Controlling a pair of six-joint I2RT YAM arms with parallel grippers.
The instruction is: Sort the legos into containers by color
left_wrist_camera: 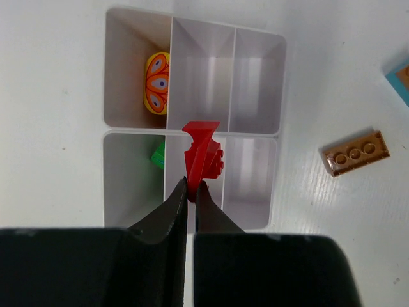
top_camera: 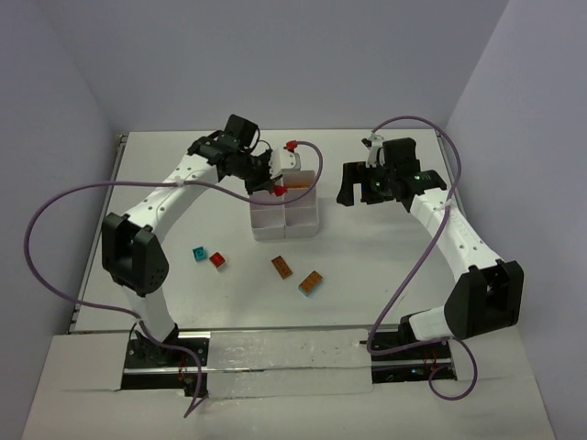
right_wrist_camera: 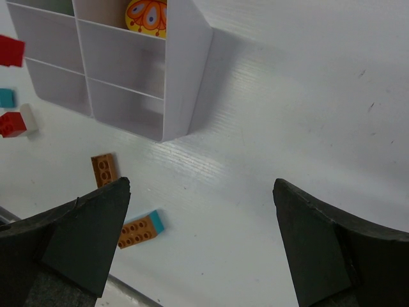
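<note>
My left gripper (left_wrist_camera: pixel 190 188) is shut on a red lego (left_wrist_camera: pixel 203 157) and holds it above the white tray of containers (left_wrist_camera: pixel 275 83), over the middle of its left column. In the top view that red lego (top_camera: pixel 278 191) hangs at the tray's (top_camera: pixel 310 220) left side. One compartment holds a yellow piece with an orange pattern (left_wrist_camera: pixel 156 83), another a green lego (left_wrist_camera: pixel 158 155). On the table lie a teal lego (top_camera: pixel 198 253), a red lego (top_camera: pixel 217 259) and two orange-brown legos (top_camera: pixel 282 267) (top_camera: pixel 311 283). My right gripper (right_wrist_camera: pixel 201 185) stands open over bare table, right of the tray (right_wrist_camera: pixel 185 64).
The orange-brown legos (right_wrist_camera: pixel 103 169) (right_wrist_camera: pixel 139 229) lie near my right gripper's left finger; the second has a teal end. Purple cables loop from both arms. White walls close in the table at the back and sides.
</note>
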